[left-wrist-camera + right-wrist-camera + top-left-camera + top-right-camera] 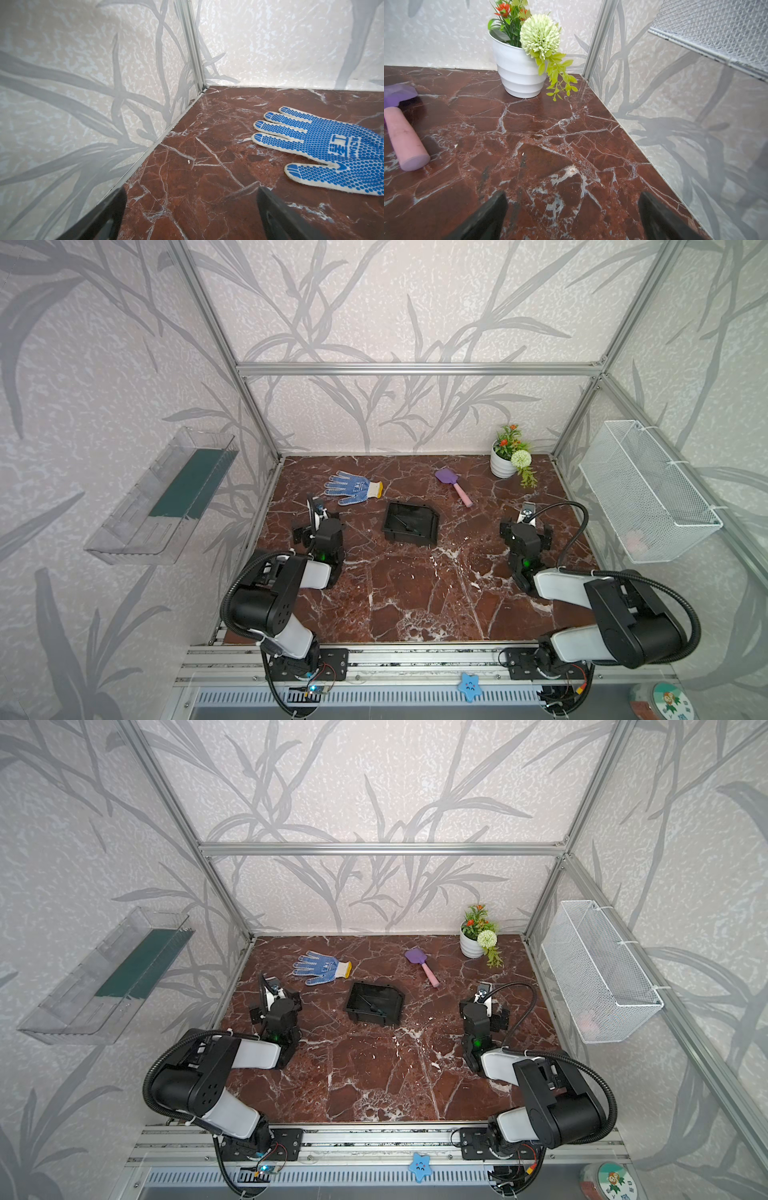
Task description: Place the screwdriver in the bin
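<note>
screwdriver (405,525) in bin (409,540), both top views only

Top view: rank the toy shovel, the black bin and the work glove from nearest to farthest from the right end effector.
1. toy shovel: purple and pink, just behind and left of the right end effector.
2. black bin: mid-table, farther left, with the screwdriver inside.
3. work glove: blue-dotted, back left, beyond the bin.

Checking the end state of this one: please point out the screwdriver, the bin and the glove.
screwdriver (404,525): in a top view, on its thin dark shaft.
bin (409,539): in a top view, on its near wall.
glove (351,489): in a top view, on the blue-dotted palm.
</note>
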